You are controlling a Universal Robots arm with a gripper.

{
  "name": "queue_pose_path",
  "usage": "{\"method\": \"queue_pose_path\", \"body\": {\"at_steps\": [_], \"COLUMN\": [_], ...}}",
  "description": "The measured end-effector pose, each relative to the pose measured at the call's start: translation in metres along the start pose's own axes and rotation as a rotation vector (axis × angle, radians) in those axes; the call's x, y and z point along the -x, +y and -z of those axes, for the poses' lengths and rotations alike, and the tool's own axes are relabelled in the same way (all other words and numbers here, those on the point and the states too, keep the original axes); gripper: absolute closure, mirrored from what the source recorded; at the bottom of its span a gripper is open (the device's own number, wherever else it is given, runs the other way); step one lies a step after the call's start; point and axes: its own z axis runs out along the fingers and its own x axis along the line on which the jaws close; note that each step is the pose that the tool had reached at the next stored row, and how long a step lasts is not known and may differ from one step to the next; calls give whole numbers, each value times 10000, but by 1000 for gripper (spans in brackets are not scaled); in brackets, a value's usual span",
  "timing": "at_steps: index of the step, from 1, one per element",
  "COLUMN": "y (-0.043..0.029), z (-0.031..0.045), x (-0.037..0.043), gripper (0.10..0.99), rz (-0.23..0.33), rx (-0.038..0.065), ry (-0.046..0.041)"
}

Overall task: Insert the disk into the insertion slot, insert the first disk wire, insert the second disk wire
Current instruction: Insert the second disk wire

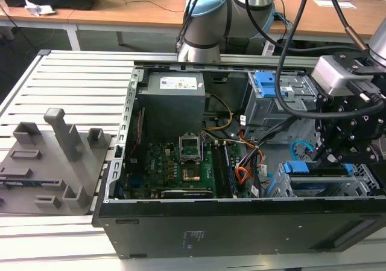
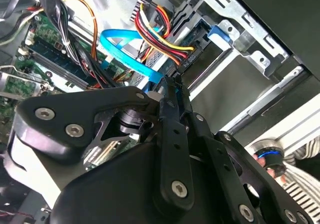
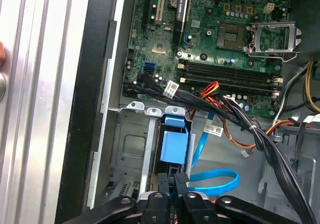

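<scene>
The disk, in its bright blue carrier, sits inside the insertion slot, the low grey cage at the case's front corner on the exterior view's right. The first disk wire, an orange, red and black bundle, ends in a black plug seated against the disk's rear edge. The second disk wire loops in light blue down to my fingertips. My gripper hovers just behind the disk, its fingers pressed together on that cable's plug end. In the first wrist view my gripper sits beside the blue loop.
The open computer case lies on a slatted aluminium table. The motherboard, a taller grey cage with a blue latch and thick black cable bundles crowd the space around the disk. A grey fixture plate stands at the exterior view's left.
</scene>
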Motion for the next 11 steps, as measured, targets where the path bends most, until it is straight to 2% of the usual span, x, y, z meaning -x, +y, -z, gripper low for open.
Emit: {"method": "queue_pose_path", "body": {"at_steps": [2, 4, 5, 11], "y": [0, 0, -2, -36], "z": [0, -3, -3, -7], "x": [0, 0, 0, 26], "gripper": [922, 922, 922, 922], "rz": [-319, -966, -1068, -1074], "rx": [9, 26, 28, 29], "ry": [-16, -50, -56, -56]}}
